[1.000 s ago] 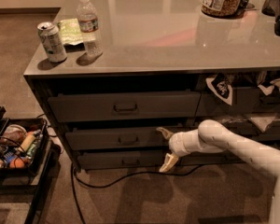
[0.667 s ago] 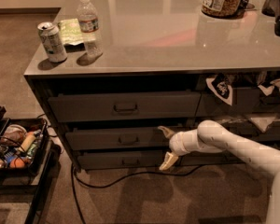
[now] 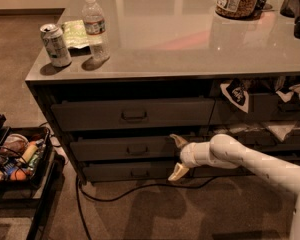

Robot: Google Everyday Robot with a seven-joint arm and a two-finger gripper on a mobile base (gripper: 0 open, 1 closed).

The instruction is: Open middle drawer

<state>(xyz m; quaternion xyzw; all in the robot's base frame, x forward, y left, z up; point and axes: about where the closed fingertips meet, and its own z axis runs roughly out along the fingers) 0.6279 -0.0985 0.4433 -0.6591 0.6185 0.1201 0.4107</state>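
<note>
Nothing material has moved since a second ago; gripper (image 3: 178, 157) hangs at right end of middle drawer (image 3: 110, 149), jaws spread, pinching nothing; drawer sits mid-stack under bench (image 3: 190, 39), apparently shut. Judged rigid, moderately heavy, free-sliding; best hold: central handle (image 3: 137, 149).

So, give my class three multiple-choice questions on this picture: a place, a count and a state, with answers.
1. Where is the gripper?
A. on the counter
B. over the floor tray
C. before the middle drawer, right of its handle

2. How many handles show left of the gripper in the picture?
A. three
B. one
C. five

3. How are the gripper's fingers?
A. shut on the handle
B. spread open, empty
C. shut on a bottle

Answers: 1 C, it hangs at that drawer's right end; 2 A, one above the other; 3 B, the fingers stand apart with nothing between them.
</note>
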